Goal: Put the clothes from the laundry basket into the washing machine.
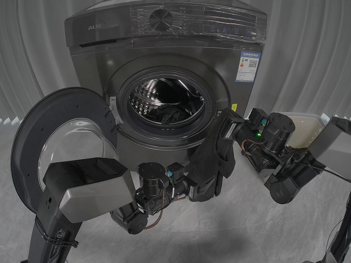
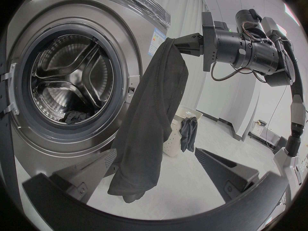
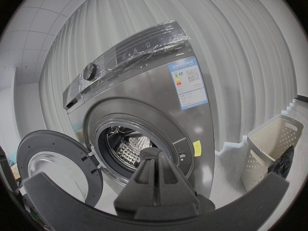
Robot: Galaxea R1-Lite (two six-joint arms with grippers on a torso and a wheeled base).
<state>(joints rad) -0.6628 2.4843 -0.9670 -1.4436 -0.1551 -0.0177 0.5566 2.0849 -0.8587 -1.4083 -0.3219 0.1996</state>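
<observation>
Curtains behind; right gripper clamps black garment before labelled washing machine.

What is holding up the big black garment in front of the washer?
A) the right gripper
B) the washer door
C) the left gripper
A: the right gripper is shut on the top of the garment, which hangs down from it, while the left gripper is open lower down.

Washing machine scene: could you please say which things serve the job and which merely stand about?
Job: dark grey front-loading washing machine; crumpled black cloth inside it; hanging black garment in right gripper; white perforated plastic laundry basket.
Just there: pale pleated curtain.
</observation>
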